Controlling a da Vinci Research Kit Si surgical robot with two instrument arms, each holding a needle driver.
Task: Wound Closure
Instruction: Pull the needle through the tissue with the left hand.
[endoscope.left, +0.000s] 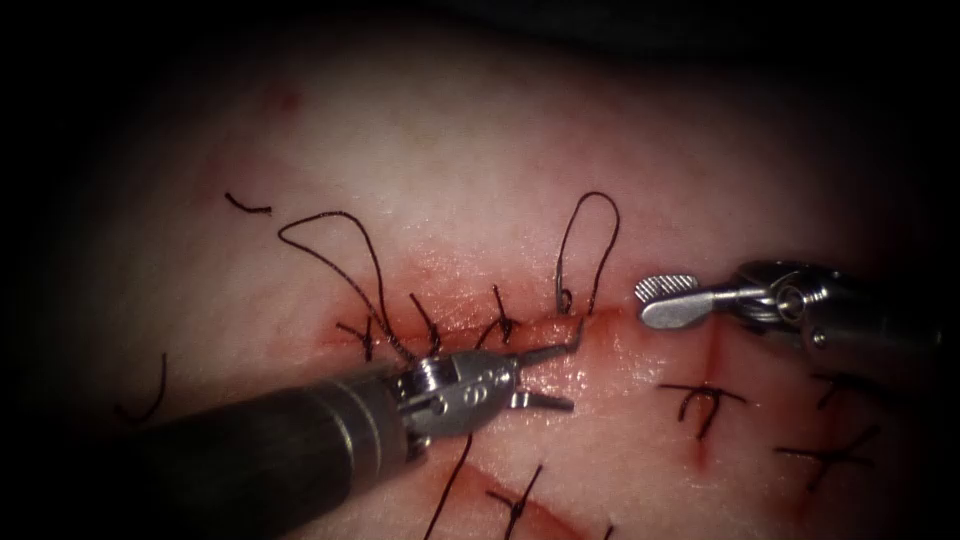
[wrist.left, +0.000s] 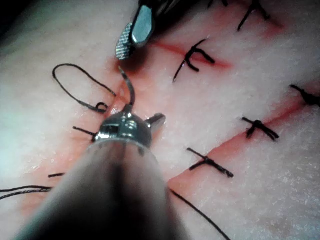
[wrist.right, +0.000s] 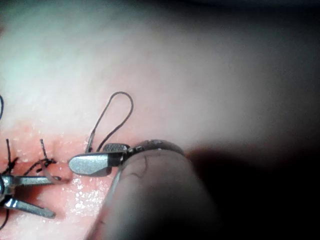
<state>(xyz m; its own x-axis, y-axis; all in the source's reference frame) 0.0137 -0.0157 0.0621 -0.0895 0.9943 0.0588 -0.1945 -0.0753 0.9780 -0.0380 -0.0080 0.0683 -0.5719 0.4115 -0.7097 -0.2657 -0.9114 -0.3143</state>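
My left tool (endoscope.left: 548, 378), jaws spread and holding nothing, sits just left of the needle (endoscope.left: 573, 338) standing in the cut (endoscope.left: 600, 325), while my right tool (endoscope.left: 668, 302), also open and empty, waits just right.

Dark thread (endoscope.left: 340, 255) on pale pink tissue (endoscope.left: 480, 130), red fluid (endoscope.left: 610, 350) along the cut (endoscope.left: 460, 335)

Left arm's dark-shafted tool with silver wristed tip (endoscope.left: 545, 377) (wrist.left: 144, 119) enters from lower left, jaws spread in a V. Upper jaw tip touches curved steel needle (endoscope.left: 577, 335) (wrist.left: 129, 90) (no grip evident). Right arm's silver needle driver (endoscope.left: 665, 300) (wrist.right: 95, 160) (wrist.left: 132, 35) enters from right, level, jaws parted, holding nothing.
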